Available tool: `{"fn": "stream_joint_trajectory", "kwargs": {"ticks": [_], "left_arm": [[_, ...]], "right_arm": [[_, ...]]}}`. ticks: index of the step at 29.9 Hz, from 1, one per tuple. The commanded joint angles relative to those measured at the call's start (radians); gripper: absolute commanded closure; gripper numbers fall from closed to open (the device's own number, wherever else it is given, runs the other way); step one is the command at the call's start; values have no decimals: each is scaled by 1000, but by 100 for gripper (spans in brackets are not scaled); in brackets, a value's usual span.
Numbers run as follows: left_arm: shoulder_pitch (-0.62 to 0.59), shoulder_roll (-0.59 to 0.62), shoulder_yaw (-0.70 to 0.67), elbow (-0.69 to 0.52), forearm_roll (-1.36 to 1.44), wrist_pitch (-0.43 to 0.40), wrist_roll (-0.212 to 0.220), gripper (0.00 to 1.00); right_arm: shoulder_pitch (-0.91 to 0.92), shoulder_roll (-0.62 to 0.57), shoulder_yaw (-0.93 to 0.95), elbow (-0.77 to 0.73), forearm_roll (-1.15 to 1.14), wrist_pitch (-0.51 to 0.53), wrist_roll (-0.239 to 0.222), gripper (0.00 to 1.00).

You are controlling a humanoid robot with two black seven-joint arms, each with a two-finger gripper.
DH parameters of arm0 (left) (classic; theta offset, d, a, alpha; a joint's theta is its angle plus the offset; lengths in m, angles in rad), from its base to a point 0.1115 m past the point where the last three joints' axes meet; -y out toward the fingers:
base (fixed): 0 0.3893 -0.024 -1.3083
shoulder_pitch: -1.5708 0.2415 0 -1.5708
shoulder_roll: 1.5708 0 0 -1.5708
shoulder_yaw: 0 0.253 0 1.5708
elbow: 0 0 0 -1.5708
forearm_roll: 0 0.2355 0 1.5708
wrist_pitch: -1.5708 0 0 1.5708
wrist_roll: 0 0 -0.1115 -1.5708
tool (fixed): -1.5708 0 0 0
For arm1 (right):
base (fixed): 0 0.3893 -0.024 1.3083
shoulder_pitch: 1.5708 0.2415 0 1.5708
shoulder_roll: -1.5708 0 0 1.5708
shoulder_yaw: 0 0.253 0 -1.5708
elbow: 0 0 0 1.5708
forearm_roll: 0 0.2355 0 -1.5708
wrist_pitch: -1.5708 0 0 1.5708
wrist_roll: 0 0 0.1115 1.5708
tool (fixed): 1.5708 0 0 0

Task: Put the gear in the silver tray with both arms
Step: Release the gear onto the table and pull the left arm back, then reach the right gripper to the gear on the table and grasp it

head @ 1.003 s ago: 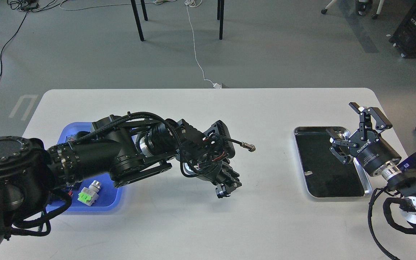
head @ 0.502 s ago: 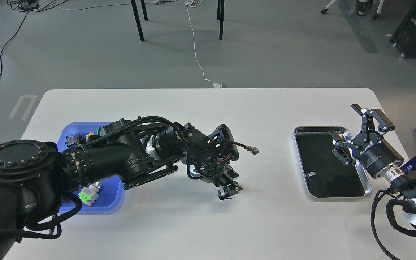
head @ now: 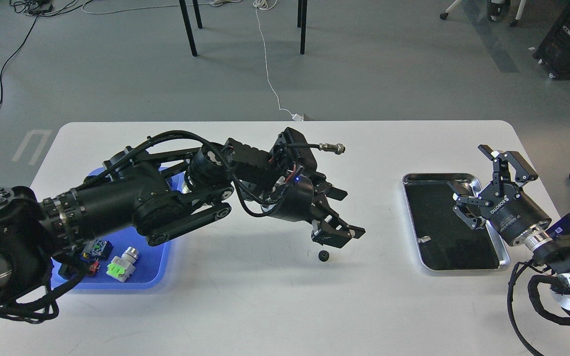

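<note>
- Hovering mid-table, the left gripper point(head: 337, 232) hangs with fingers spread, nothing between them.
- The gear point(head: 323, 255), small and dark, lies on the white table point(head: 265, 306) just below those fingertips, near the centre, well apart from the silver tray point(head: 502, 257).
- The tray sits toward the right edge; the right gripper point(head: 483, 185) hangs over its far right corner, fingers spread and empty.
- To do this well, I'd say: the right arm should come across, straddle the gear squarely, and close low, since a part this small can slip or roll.
- A blue tray point(head: 151, 279) of parts sits by the left edge.
</note>
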Motion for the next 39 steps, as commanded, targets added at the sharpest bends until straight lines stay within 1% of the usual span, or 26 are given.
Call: {"fn": "stream_joint_trajectory", "kwargs": {"ticks": [1, 3, 5, 7, 10, 12, 14, 16, 19, 22, 24, 27, 31, 34, 37, 39], "left_arm": [[116, 121, -41, -91, -317, 136, 0, 2], [234, 188, -105, -157, -529, 202, 0, 2], [346, 233, -188, -189, -672, 235, 0, 2], [457, 260, -289, -205, -738, 253, 0, 2], [631, 268, -490, -209, -769, 273, 0, 2], [724, 262, -613, -209, -812, 267, 0, 2], [814, 250, -723, -211, -890, 264, 0, 2], [868, 231, -792, -211, -966, 261, 0, 2], [902, 210, -871, -205, -1055, 241, 0, 2], [908, 194, -920, -198, -1128, 172, 0, 2], [910, 188, -934, -198, -1151, 144, 0, 2], [910, 170, -937, -198, -1152, 144, 0, 2], [910, 145, -937, -198, -1146, 144, 0, 2], [911, 142, -939, -198, -1146, 146, 0, 2], [919, 142, -939, -203, -1145, 146, 0, 2], [923, 145, -940, -206, -1145, 146, 0, 2]], "right_arm": [[1, -3, -2, 35, -92, 2, 0, 1], [6, -21, -22, 80, -206, 2, 0, 1], [21, -46, -36, 124, -319, 2, 0, 1], [52, -67, -37, 167, -424, 2, 0, 1], [136, -108, -81, 210, -565, 2, 0, 1], [239, -136, -172, 216, -654, 2, 0, 1], [383, -153, -331, 225, -747, 2, 0, 1], [524, -155, -492, 230, -816, 1, 0, 1], [702, -139, -696, 259, -974, -9, 0, 1], [826, -74, -815, 259, -1138, -10, 0, 1], [883, -38, -881, 261, -1238, -12, 0, 1], [975, 46, -965, 258, -1347, -12, 0, 1], [1069, 150, -1065, 244, -1381, -36, 0, 2], [1109, 216, -1138, 212, -1416, -96, 0, 3], [1126, 287, -1218, 155, -1461, -235, 0, 6], [1126, 321, -1255, 127, -1461, -284, 0, 10]]}}
